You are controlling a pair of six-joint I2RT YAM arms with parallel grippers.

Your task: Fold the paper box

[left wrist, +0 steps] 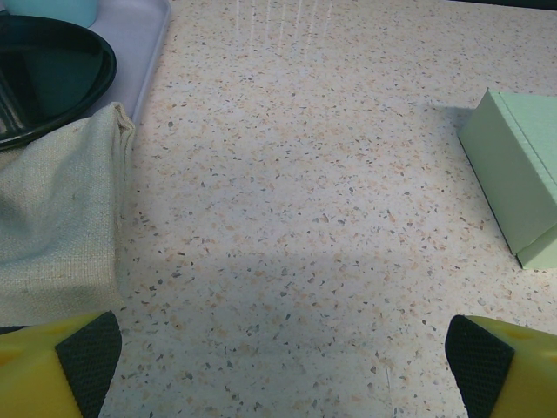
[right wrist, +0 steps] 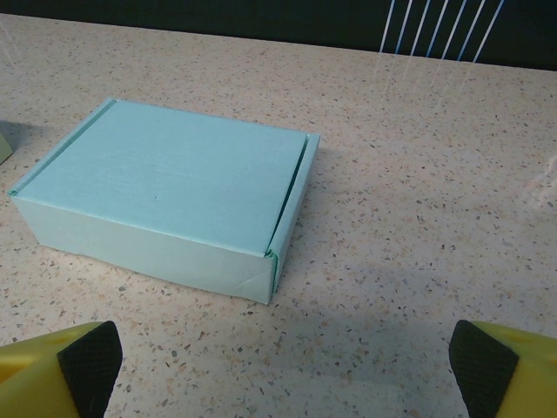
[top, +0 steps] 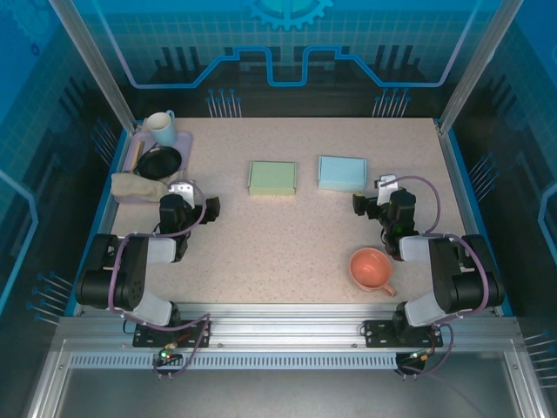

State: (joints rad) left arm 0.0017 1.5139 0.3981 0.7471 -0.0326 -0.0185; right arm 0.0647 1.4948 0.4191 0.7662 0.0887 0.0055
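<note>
Two closed paper boxes lie side by side but apart at mid-table, one green box and one light blue box. The blue one sits just ahead of the right gripper, whose jaws stand wide and empty. The left gripper is equally spread over bare tabletop. One tray at the left edge carries one mug, one black dish and one cloth, and one pink cup sits beside the right arm.

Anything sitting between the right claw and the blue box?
Nothing. The stretch of tabletop from the open right claw to the blue box is bare, as seen in the right wrist view.
</note>
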